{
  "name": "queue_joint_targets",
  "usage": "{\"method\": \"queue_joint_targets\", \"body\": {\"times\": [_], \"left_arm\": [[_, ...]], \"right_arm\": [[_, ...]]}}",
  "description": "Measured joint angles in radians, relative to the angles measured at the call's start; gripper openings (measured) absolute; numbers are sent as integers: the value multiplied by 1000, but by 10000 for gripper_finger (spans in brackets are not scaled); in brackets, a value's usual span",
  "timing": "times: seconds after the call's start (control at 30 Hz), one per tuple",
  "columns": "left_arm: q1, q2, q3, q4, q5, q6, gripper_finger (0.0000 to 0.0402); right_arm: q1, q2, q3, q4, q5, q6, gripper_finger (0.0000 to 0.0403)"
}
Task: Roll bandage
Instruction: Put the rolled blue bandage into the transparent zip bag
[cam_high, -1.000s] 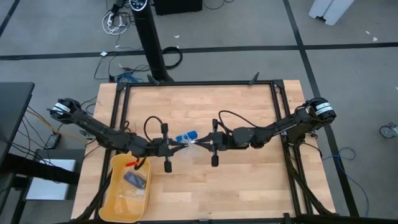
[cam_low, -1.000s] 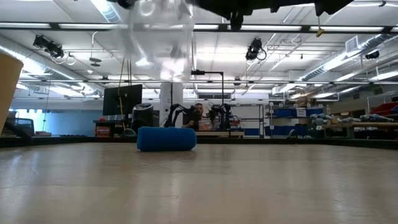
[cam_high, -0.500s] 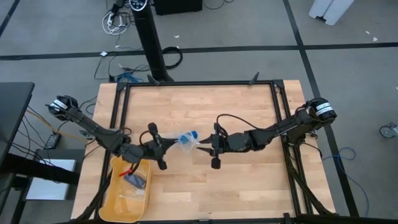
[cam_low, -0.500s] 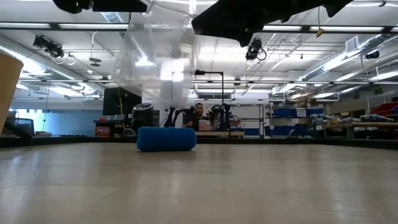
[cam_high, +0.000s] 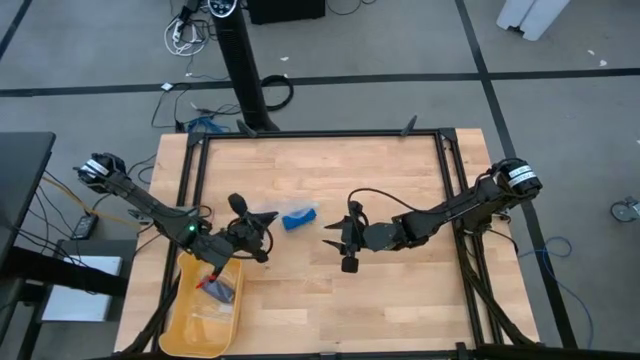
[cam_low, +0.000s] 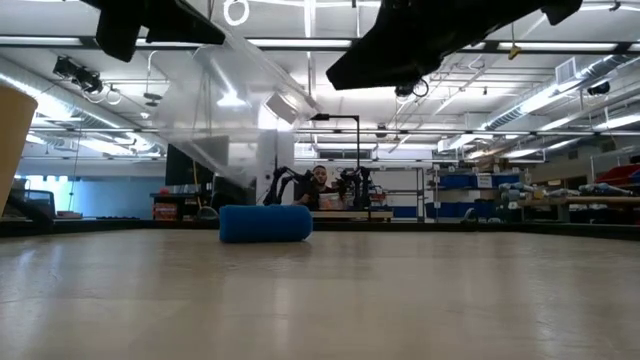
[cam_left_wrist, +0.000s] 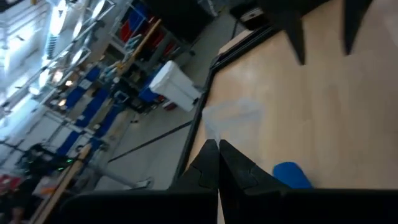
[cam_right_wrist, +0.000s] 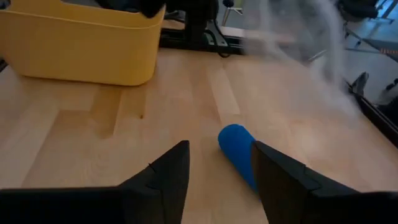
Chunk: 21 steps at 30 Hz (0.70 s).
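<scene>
The bandage (cam_high: 300, 216) is a small bright blue roll lying on its side on the wooden table (cam_high: 400, 300), also plain in the low view (cam_low: 265, 222). My left gripper (cam_high: 266, 219) hovers just left of the roll, shut on a clear plastic bag (cam_low: 230, 95) that hangs above the table. My right gripper (cam_high: 328, 238) stands open just right of the roll. In its wrist view the bandage (cam_right_wrist: 236, 146) lies just beyond the right gripper's (cam_right_wrist: 219, 152) spread fingers, touching neither. My left gripper pinches the clear bag between its two shut fingers (cam_left_wrist: 210, 163). The bag's film (cam_left_wrist: 233, 115) reaches out beyond the fingertips. In the low view the bag hangs slanted under the gripper, its lower end (cam_low: 288, 108) above the roll and clear of the table.
A yellow bin (cam_high: 180, 295) stands at the table's near left corner, holding a dark packet (cam_high: 218, 288) and a red item. A black frame (cam_high: 320, 134) runs round the table's edges. Bare wood lies to the right of and nearer than the roll.
My right gripper has opened, let go of the clear bag and drawn back toward the table's right and near edges. My left gripper has gone toward the left edge, carrying the bag, which trails slantwise to the right. The blue roll has stayed on the table.
</scene>
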Motion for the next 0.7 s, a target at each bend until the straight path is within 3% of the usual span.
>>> {"method": "queue_joint_targets", "body": {"times": [0.13,0.43,0.57,0.7], "left_arm": [[0,0,0,1,-65,62,0],[1,0,0,-22,-182,135,0],[1,0,0,-144,-173,-16,0],[1,1,0,-327,-163,-241,0]], "right_arm": [[6,0,0,11,-5,-29,179],[-101,0,0,61,-234,-84,183],[-137,18,2,73,-292,-94,192],[-160,119,82,5,-317,-123,206]]}}
